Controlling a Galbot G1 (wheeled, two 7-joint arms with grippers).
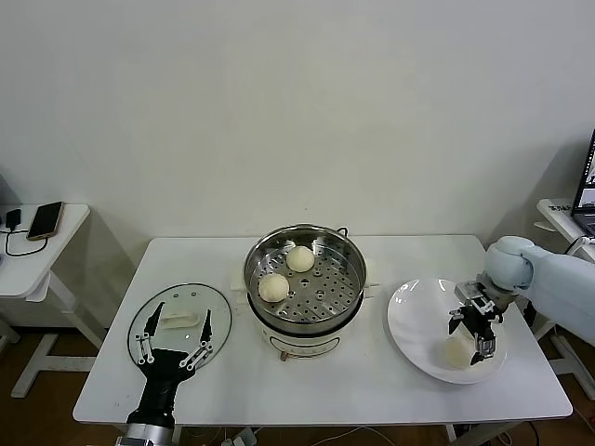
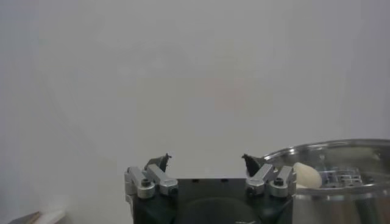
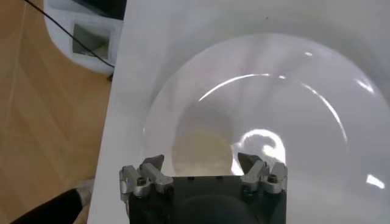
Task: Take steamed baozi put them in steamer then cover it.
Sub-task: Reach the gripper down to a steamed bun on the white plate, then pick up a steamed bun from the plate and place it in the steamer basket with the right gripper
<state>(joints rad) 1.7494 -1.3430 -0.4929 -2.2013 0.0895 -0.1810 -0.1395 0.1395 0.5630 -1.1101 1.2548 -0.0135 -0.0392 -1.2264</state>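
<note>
Your right gripper (image 1: 469, 336) hung over the white plate (image 1: 414, 325), fingers apart around a baozi (image 1: 457, 350). Two baozi (image 1: 274, 287) lay in the steamer (image 1: 349, 279). Your left gripper (image 1: 173, 340) waited spread above the cover (image 1: 177, 317).

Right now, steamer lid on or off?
Off. The cover lies flat on the table left of the steamer, whose open top shows two baozi on the tray.

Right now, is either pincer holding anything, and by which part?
Nothing is held. The right pincer is open around a baozi on the white plate; the left pincer hangs open over the cover.
</note>
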